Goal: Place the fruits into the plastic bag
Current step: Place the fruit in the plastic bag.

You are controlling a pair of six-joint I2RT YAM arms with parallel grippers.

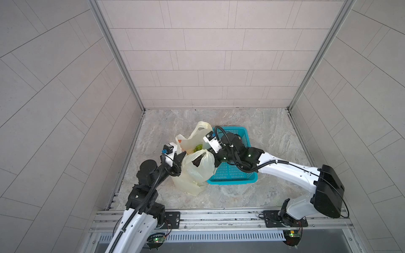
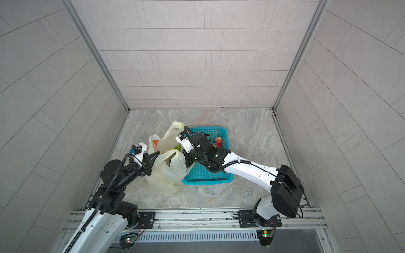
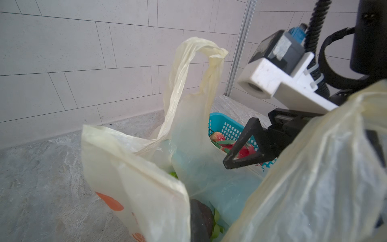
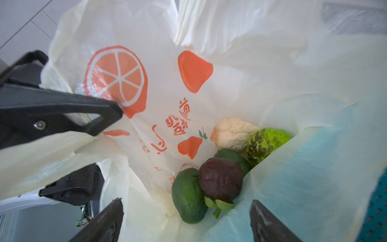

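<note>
The plastic bag (image 1: 192, 175) (image 2: 166, 177) stands open left of the basket. My left gripper (image 1: 180, 157) (image 2: 154, 156) is open at its left rim, and one of its fingers (image 4: 100, 117) is inside the bag. My right gripper (image 4: 186, 203) hangs open over the bag's mouth with nothing between its fingers. Below it in the bag lie a dark green oval (image 4: 188, 197), a blackish fruit (image 4: 221, 178), a bumpy light green ball (image 4: 266, 142) and a cream lump (image 4: 234, 133). A red-pink dragon fruit (image 2: 218, 141) (image 3: 218, 137) lies in the basket.
The teal perforated basket (image 1: 232, 178) (image 2: 206, 180) touches the bag's right side, and my right arm reaches across it. One bag handle (image 3: 194, 69) stands upright at the far side. Tiled walls close in the marble floor on three sides.
</note>
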